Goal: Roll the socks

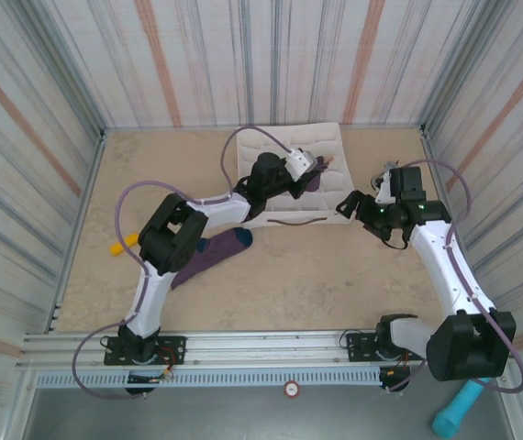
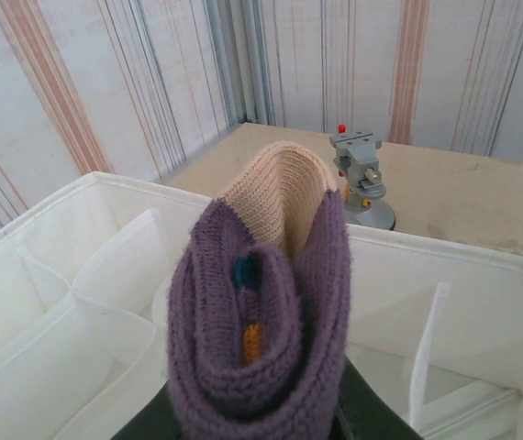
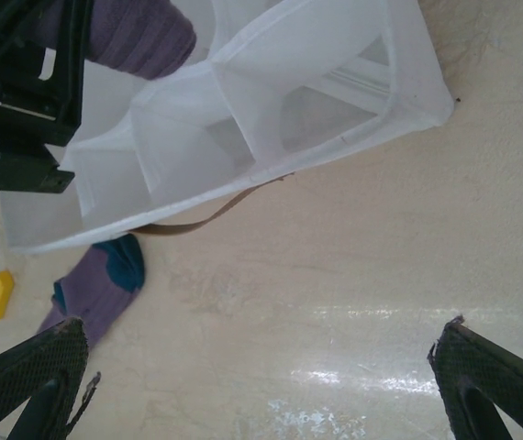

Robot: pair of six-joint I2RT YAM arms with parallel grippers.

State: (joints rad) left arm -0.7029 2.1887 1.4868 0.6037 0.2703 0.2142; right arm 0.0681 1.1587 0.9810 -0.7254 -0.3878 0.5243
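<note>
The rolled sock (image 2: pixel 260 357), purple with a tan toe folded up at its top, is clamped in the left hand (image 1: pixel 307 170), whose 2 fingers press on its sides. It hangs above the white fabric box (image 2: pixel 482 275) at the far edge of the surface, near that edge's middle. Which compartment lies under it I cannot tell for sure; it looks like 1 toward the box's right side. The other sock (image 1: pixel 216 255), teal-toed, lies flat and unrolled toward the left edge of the surface, beside a small yellow piece (image 1: pixel 119 246).

The step in hand seems to be setting the roll into the box. To do it well, the left hand should come straight down between the dividers, seat the roll on the compartment floor, and part its fingers only then, so the coil does not spring loose.

The right hand (image 3: pixel 261 385) hovers over bare surface just right of the box, fingers wide apart and holding nothing.
</note>
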